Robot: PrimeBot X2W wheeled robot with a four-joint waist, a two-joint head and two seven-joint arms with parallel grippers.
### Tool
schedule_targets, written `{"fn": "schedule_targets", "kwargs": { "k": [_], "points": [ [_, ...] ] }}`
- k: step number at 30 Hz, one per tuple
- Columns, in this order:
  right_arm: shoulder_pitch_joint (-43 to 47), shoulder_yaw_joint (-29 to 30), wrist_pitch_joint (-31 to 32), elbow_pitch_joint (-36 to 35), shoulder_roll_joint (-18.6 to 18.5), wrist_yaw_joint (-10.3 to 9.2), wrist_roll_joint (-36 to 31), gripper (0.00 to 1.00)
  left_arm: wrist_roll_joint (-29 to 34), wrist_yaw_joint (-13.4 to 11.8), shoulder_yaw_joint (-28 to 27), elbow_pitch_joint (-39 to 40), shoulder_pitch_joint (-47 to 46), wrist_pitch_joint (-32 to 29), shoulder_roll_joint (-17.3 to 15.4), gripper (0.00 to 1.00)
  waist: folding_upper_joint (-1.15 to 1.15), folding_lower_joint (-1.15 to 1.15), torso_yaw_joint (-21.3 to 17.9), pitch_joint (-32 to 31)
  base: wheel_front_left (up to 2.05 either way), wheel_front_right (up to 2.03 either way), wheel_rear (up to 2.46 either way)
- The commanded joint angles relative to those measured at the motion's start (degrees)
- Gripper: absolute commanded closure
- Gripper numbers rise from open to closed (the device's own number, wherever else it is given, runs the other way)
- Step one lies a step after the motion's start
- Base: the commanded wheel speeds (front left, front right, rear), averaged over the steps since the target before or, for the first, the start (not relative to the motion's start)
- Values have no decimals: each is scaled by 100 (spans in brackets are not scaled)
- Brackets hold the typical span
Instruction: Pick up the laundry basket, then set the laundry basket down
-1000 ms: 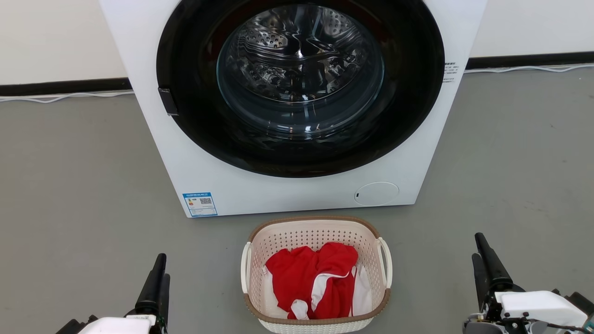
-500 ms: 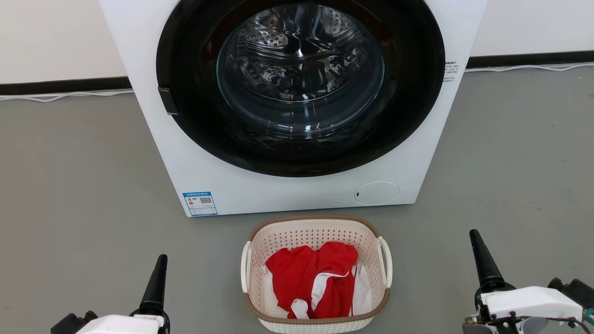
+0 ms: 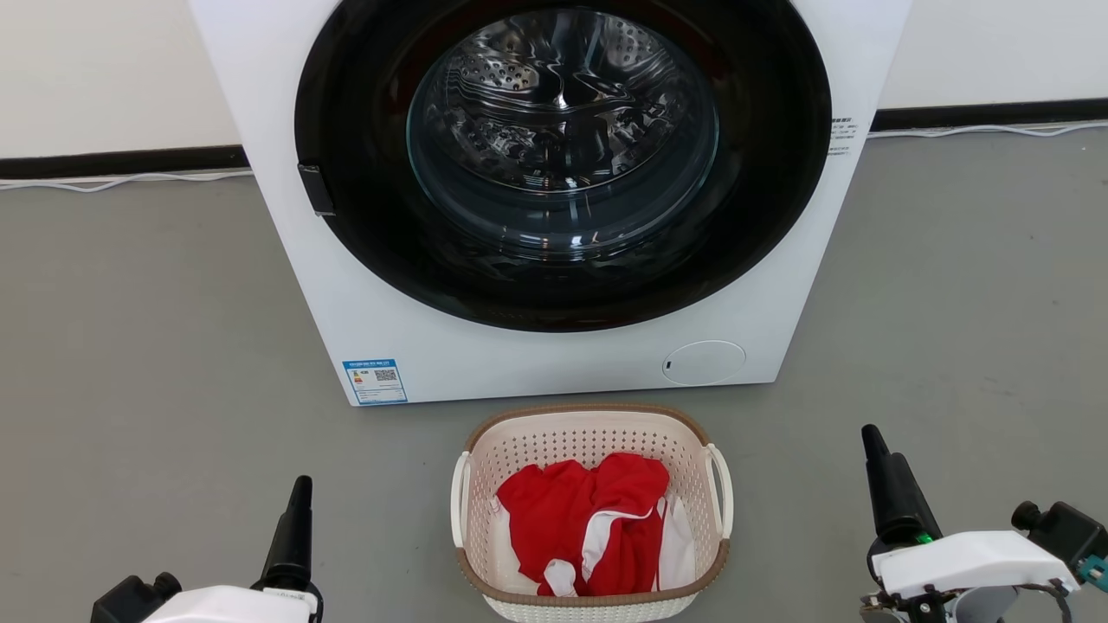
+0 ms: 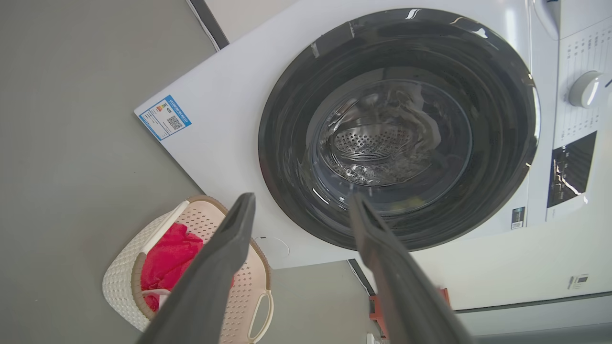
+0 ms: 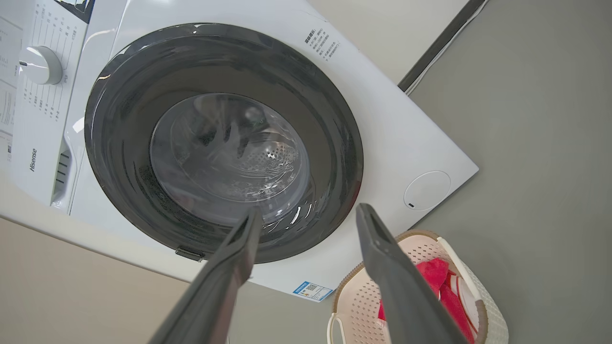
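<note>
The laundry basket (image 3: 563, 446) stands on the grey floor right in front of the washing machine, cream and perforated, with a brown rim and white side handles. A red and white garment (image 3: 589, 519) lies in it. My left gripper (image 3: 299, 493) hovers to the basket's left and my right gripper (image 3: 872, 443) to its right, both well clear of the handles. In the left wrist view the left gripper (image 4: 302, 198) is open and empty, the basket (image 4: 124, 267) at lower left. In the right wrist view the right gripper (image 5: 310, 210) is also open and empty, the basket (image 5: 492, 315) at lower right.
The white washing machine (image 3: 554, 363), with its round dark glass door shut, stands just behind the basket. A black baseboard and a white cable (image 3: 121, 182) run along the back wall. Grey floor lies open on either side of the basket.
Both wrists have rolled, so each gripper's fingers now line up one behind the other in the head view. The right gripper has drifted a little left, towards the basket. The basket has not moved.
</note>
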State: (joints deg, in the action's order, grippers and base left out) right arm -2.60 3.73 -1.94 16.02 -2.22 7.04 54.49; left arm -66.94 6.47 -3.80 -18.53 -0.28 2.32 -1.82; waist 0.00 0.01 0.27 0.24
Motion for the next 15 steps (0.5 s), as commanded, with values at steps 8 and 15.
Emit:
{"fn": "schedule_targets", "kwargs": {
  "k": [8,15],
  "points": [
    [-231,-76,-221,-74,-50,22,-998,0,621,-41,-106,92,-121,183,-59,0,0,0,-2,-6,0,0,0],
    [-260,-65,-339,-23,-51,25,-1680,0,1138,-60,-111,82,-103,301,-64,0,0,0,-3,-2,0,0,0]
  ]
}}
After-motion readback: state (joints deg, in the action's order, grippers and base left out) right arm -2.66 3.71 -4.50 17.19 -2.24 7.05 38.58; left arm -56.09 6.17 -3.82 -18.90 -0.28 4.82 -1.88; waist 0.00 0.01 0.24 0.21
